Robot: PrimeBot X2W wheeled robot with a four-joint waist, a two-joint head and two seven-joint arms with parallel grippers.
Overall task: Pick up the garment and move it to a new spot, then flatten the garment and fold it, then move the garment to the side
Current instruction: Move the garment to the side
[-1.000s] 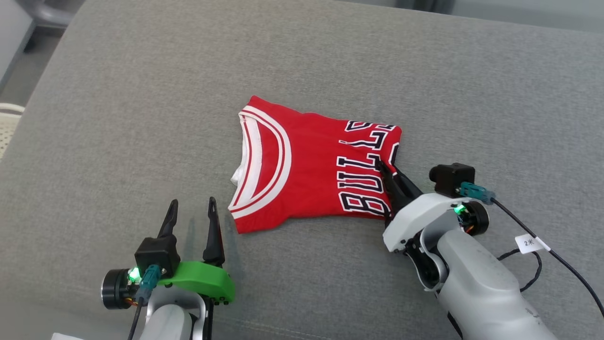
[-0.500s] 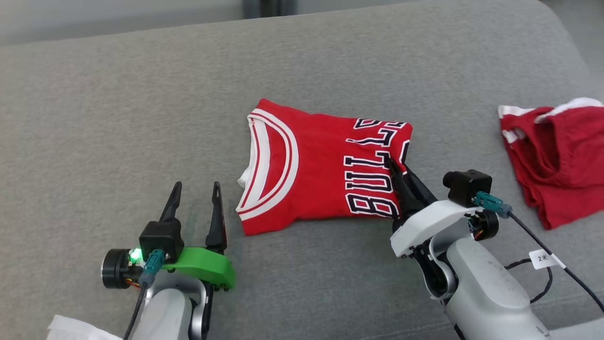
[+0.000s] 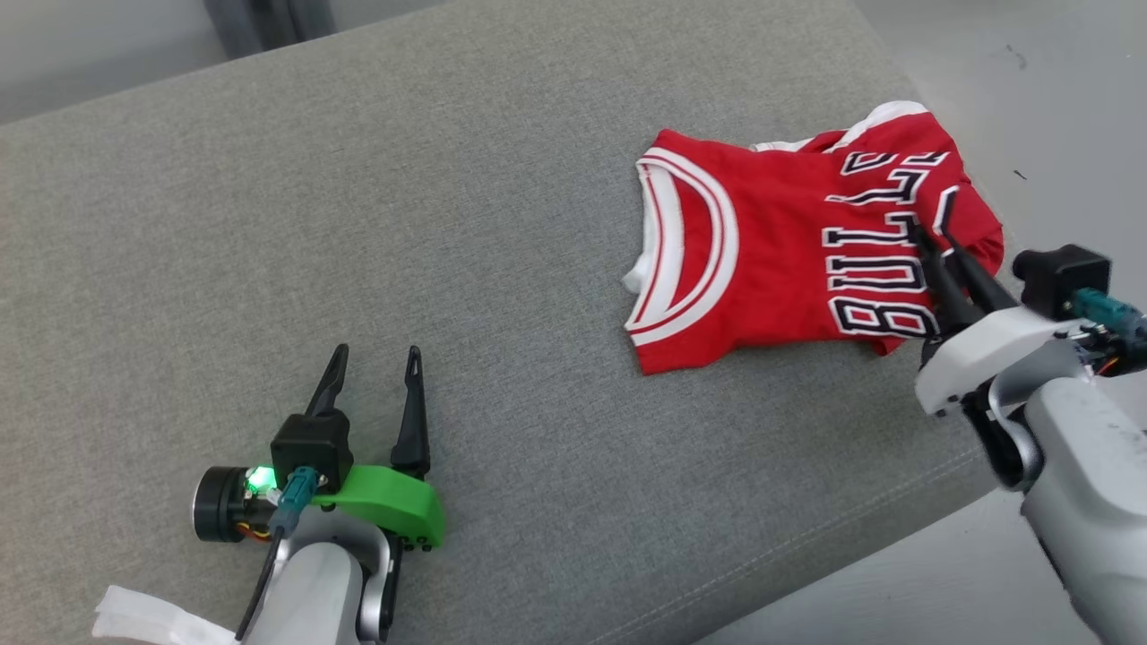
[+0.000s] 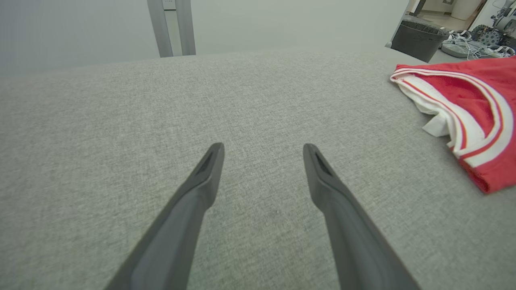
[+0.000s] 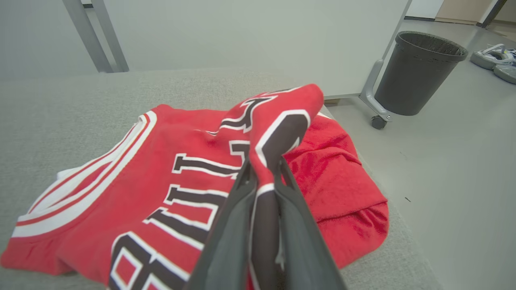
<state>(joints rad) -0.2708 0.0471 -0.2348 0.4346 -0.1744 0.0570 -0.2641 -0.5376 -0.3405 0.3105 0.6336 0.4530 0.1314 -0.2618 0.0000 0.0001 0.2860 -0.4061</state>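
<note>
The garment is a folded red jersey with white trim and black lettering. It lies near the right end of the grey padded surface. My right gripper is shut on its right edge, with a fold of lettered fabric pinched and lifted between the fingers. The jersey's right part rests over another red cloth. My left gripper stands open over bare grey fabric at the lower left, well apart from the garment, with nothing between its fingers.
The surface's right edge drops to the floor just under my right arm. A dark bin and a wheeled panel foot stand beyond it. A white scrap lies by my left forearm.
The head camera has swung. My right gripper has dragged the garment to the right, away from the left gripper and onto the other red cloth by the edge. The left gripper stays open.
</note>
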